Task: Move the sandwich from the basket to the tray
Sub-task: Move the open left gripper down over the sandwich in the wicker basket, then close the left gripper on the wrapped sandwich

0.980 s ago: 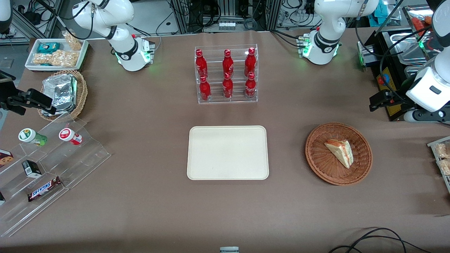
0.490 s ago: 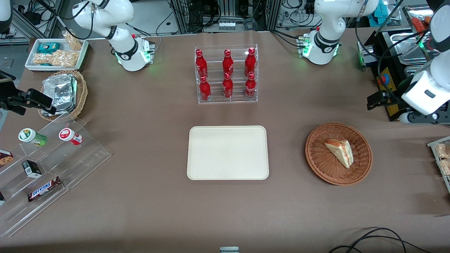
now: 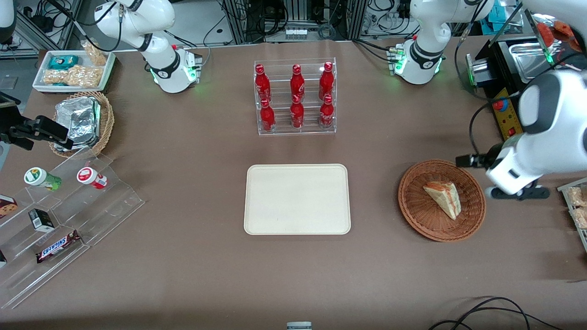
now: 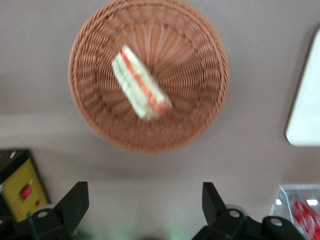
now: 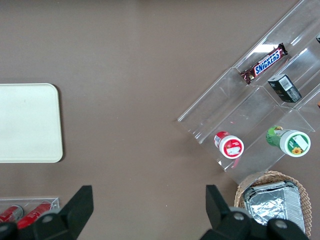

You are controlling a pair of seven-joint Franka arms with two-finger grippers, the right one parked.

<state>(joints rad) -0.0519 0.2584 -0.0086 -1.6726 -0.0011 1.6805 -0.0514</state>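
Note:
The sandwich [image 3: 444, 198], a white wedge with red-orange filling, lies in the reddish-brown wicker basket [image 3: 412, 208]. The cream tray [image 3: 297, 199] sits bare at mid-table, toward the parked arm's end from the basket. My left gripper [image 3: 518, 192] hangs above the table just beside the basket, on the working arm's end. In the left wrist view the gripper [image 4: 144, 192] is open with nothing between its fingers. That view also shows the sandwich [image 4: 141, 84], the basket [image 4: 200, 115] and a corner of the tray [image 4: 307, 110], all clear of the fingertips.
A clear rack of red bottles [image 3: 296, 96] stands farther from the camera than the tray. A stepped acrylic display with snacks [image 3: 59, 215], a pale basket of foil packs [image 3: 82, 121] and a white snack tray [image 3: 73, 71] sit toward the parked arm's end. A black box [image 3: 504, 114] stands near my arm.
My left arm has swung down and nearer to the camera, bringing the gripper from beside the black box to right beside the basket. The sandwich, the basket and the tray have not moved.

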